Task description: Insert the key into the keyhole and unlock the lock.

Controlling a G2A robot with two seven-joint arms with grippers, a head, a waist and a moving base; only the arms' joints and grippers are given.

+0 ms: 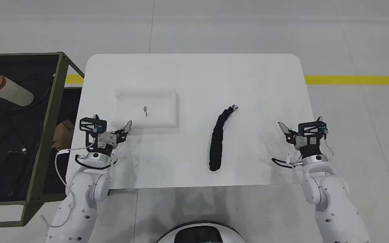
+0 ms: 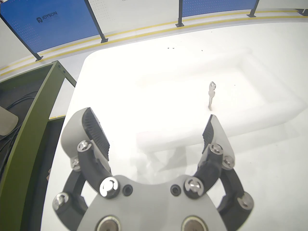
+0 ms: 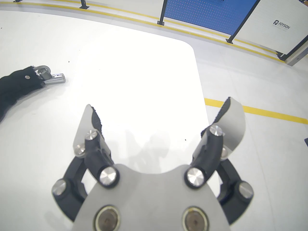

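Key (image 2: pixel 211 96) stands upright on its tip, stuck into the floor of a shallow white foam tray (image 1: pixel 124 94) that lies on the far-left part of the white counter (image 1: pixel 261 73) — its bow is uppermost and nothing touches it. In the top view the key is a small grey mark near the middle of the tray.

The left hand (image 2: pixel 149 115) is over the counter's near-left area, just on the robot's side of the tray's near wall. Its two ribbed fingers (image 2: pixel 96 131) are spread wide and hold nothing. In the left wrist view the key shows beyond them, closer to one fingertip than to the other.

The lock (image 1: pixel 217 138) is a long one in a black fabric sleeve, lying in a gentle curve near the middle of the counter, to the right of the tray and well apart from it. Its metal fitting (image 3: pixel 54 78) pokes out of the sleeve at the far end and rests on the counter; whether a keyhole sits there I cannot tell.

The right hand (image 3: pixel 160 104) is at the counter's right edge, on the robot's side — fingers splayed fully apart, nothing between them, well clear of the lock. A green frame (image 1: pixel 51 121) stands beside the counter's left edge
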